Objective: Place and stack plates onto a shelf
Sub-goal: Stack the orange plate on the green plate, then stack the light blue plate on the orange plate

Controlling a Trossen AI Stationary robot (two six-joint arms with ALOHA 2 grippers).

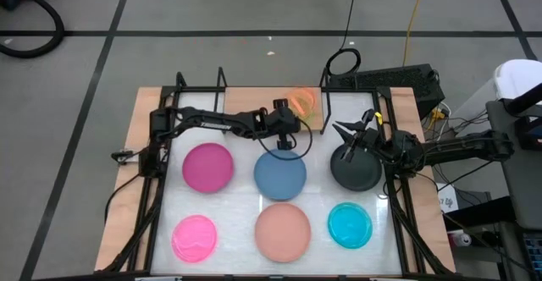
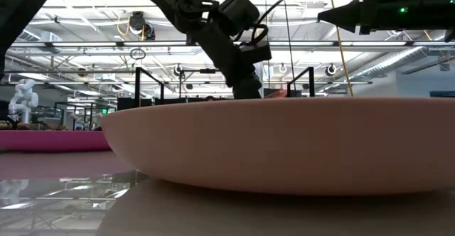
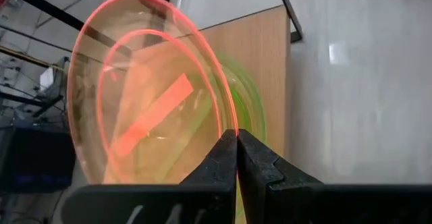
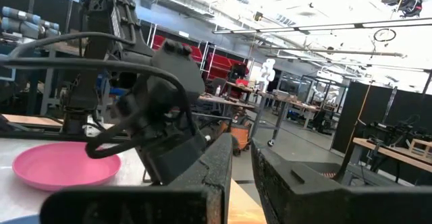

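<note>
**Orange plate held at the shelf's back edge**

The left gripper [image 3: 236, 140] has its jaws clamped on the rim of the small translucent orange plastic plate [image 3: 142, 96], tilted on edge over the light-brown wooden shelf [image 3: 260, 62] near the desk's back edge, against a small green plate [image 3: 246, 99]. The right gripper [image 1: 345, 131] hangs above the black round plate [image 1: 356, 173], jaws narrow, holding nothing.

Grey floor [image 1: 212, 10] with dark seams; bright ceiling lights [image 2: 398, 65] overhead.
</note>
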